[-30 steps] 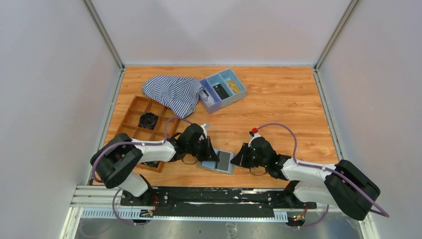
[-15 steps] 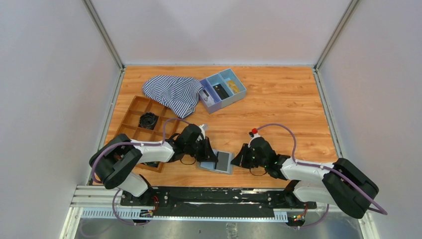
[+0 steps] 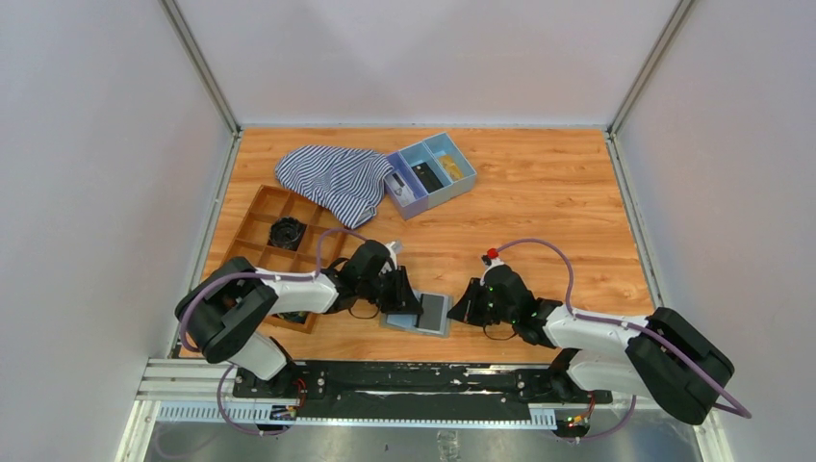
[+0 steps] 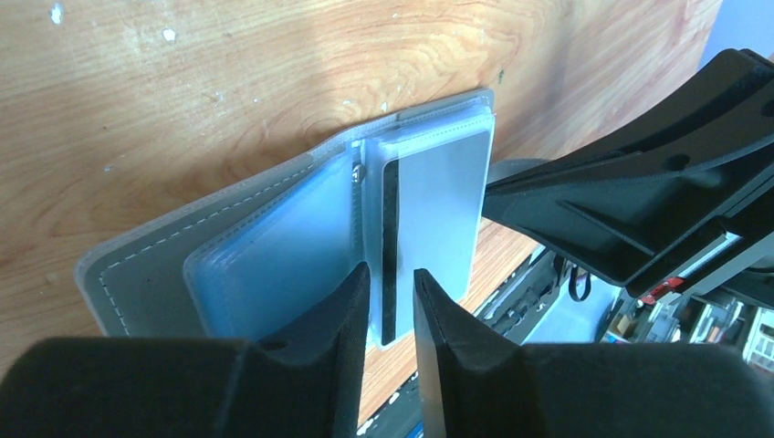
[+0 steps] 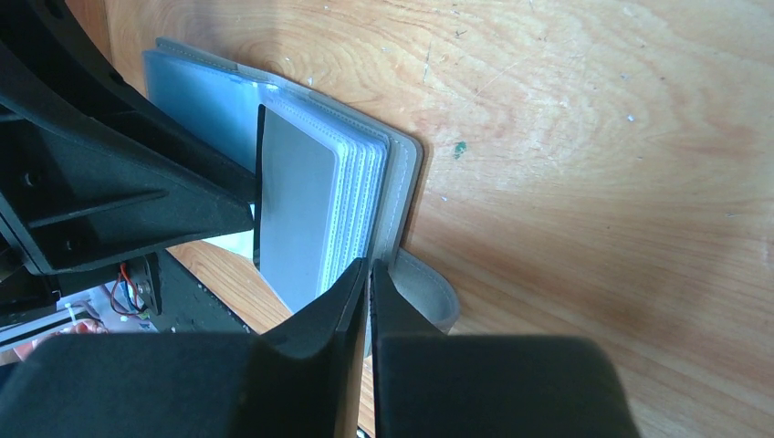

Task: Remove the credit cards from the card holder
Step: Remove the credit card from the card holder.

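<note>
The card holder (image 3: 420,313) lies open on the surface (image 3: 539,221) at 6 o'clock, close to the near edge and between your two arms. Its clear sleeves are stacked on the half toward your right arm. A credit card (image 4: 438,201) with a black stripe sits in the top sleeve.

Your left fingers (image 4: 345,315) are slightly apart, and the striped end of that card shows in the narrow gap between them. You cannot tell whether either finger touches it.

Your right fingers (image 5: 329,310) are together, clamped on the grey cover edge of the card holder beside its closing tab.

Far back on the surface, a striped cloth (image 3: 327,178) lies at 11 o'clock and a blue tray (image 3: 461,155) at 12. A brown divided tray (image 3: 252,231) sits at 9 o'clock.
</note>
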{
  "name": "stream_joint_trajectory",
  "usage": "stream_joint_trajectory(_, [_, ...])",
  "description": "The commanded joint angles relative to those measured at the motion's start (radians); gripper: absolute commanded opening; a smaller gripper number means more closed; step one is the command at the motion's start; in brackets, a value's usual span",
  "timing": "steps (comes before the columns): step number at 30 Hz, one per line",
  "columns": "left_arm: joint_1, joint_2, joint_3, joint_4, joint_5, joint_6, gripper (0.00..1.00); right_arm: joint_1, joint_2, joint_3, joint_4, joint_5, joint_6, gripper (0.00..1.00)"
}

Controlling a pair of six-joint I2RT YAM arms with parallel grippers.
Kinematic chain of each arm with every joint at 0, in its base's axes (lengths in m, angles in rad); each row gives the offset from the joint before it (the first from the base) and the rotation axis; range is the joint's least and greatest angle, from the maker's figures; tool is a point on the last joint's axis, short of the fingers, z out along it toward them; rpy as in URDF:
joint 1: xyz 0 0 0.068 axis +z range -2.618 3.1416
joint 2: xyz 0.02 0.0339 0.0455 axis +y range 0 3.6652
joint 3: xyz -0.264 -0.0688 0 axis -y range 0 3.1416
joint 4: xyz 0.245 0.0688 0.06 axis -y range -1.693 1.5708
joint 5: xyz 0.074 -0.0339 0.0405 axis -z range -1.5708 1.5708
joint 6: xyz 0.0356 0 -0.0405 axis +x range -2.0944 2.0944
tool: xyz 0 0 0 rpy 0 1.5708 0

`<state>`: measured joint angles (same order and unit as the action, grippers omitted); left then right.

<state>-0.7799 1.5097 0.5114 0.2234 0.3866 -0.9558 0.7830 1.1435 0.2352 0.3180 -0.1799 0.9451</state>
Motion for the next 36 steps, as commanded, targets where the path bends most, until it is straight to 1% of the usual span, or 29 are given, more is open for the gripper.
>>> stream_joint_trajectory(1, [0.008,0.029,0.006,0.025,0.026,-0.001,0.28,0.002,0.011,0.008,-0.051,0.011,-0.020,0.08])
stream_joint_trajectory(9, [0.008,0.061,0.014,0.053,0.043,-0.002,0.26,0.002,0.022,0.019,-0.050,0.010,-0.023,0.08])
stream_joint_trajectory(11, [0.008,0.072,0.016,0.062,0.051,-0.004,0.23,0.003,0.025,0.019,-0.050,0.009,-0.023,0.08])
stream_joint_trajectory(14, [0.008,0.073,0.010,0.084,0.058,-0.017,0.10,0.002,0.026,0.021,-0.050,0.011,-0.023,0.08])
stream_joint_trajectory(15, [0.008,0.072,0.010,0.086,0.058,-0.019,0.03,0.003,0.026,0.020,-0.051,0.012,-0.023,0.08])
stream_joint_trajectory(16, [0.009,0.070,0.010,0.086,0.058,-0.021,0.00,0.003,0.023,0.020,-0.053,0.014,-0.023,0.08])
stream_joint_trajectory(19, [0.011,0.056,0.004,0.087,0.055,-0.026,0.00,0.002,0.004,0.019,-0.069,0.017,-0.024,0.08])
stream_joint_trajectory(24, [0.013,0.029,-0.016,0.087,0.047,-0.033,0.00,0.003,-0.094,0.034,-0.127,0.025,-0.025,0.08])
stream_joint_trajectory(27, [0.013,0.019,-0.025,0.087,0.044,-0.033,0.00,0.004,-0.131,0.039,-0.108,0.017,-0.019,0.09])
stream_joint_trajectory(29, [0.014,0.016,-0.027,0.087,0.042,-0.032,0.00,0.006,-0.120,0.050,-0.081,0.002,-0.021,0.09])
stream_joint_trajectory(36, [0.014,0.006,-0.025,0.088,0.038,-0.035,0.00,0.041,-0.001,0.093,-0.007,-0.022,-0.028,0.09])
